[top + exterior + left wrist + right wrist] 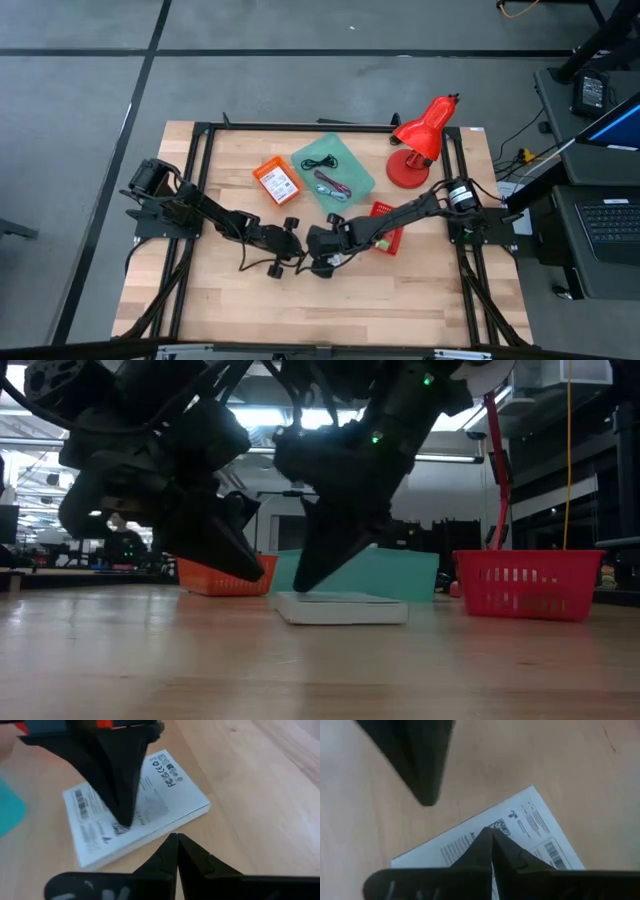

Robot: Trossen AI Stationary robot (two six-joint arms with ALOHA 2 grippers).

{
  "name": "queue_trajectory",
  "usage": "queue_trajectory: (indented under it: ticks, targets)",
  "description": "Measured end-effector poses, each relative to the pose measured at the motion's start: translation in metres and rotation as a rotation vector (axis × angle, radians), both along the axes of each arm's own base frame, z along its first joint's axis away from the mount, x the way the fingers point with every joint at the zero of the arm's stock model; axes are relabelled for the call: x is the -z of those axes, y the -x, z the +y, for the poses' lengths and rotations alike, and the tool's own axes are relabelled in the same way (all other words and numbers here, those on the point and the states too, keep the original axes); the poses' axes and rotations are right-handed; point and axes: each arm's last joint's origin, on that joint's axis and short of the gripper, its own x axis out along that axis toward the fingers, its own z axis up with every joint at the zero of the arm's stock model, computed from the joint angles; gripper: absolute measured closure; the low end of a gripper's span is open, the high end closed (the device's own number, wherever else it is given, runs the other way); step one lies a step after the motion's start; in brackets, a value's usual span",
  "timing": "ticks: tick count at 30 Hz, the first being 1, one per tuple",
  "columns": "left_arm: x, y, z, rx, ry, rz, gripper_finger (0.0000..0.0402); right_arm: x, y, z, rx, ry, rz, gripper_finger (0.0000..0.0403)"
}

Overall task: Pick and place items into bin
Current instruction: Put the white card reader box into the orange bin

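A flat white packet [145, 805] with printed text and a barcode lies on the bare wood table [400, 300], a little in front of centre. Your right gripper [491, 836] rests its tip on the packet's printed face, fingers pressed together and holding nothing. Your left gripper [176, 840] sits just beside the packet's edge, fingers also together and empty — in the low view it hangs slightly above the wood. The two tips nearly meet over the packet.

Behind them sits a teal tray [333, 170] holding a black cable [320, 162] and a maroon cable [333, 186]. An orange box [276, 180] lies just left of the tray. A red basket [389, 226] stands to the right, partly under the right arm. A red lamp [418, 143] stands at the back right.
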Motion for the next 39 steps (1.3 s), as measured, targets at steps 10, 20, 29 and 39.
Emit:
queue_trajectory:
  ticks: [10, 20, 29, 39]
  targets:
    - [0.003, 0.002, 0.002, -0.050, -0.023, 0.039, 0.0398, -0.009, -0.009, -0.001, -0.019, 0.098, -0.086, 0.0403]
    - [0.004, 0.003, 0.002, -0.056, -0.023, 0.053, 0.0398, -0.025, 0.027, 0.003, 0.089, 0.081, 0.238, 0.0403]
    - [0.004, 0.003, 0.003, -0.059, -0.021, 0.046, 0.0398, -0.013, 0.035, 0.002, 0.066, 0.055, 0.295, 0.0403]
    - [0.004, 0.003, 0.004, -0.102, -0.024, 0.049, 0.0398, 0.004, 0.041, 0.002, -0.100, 0.043, 0.321, 0.0403]
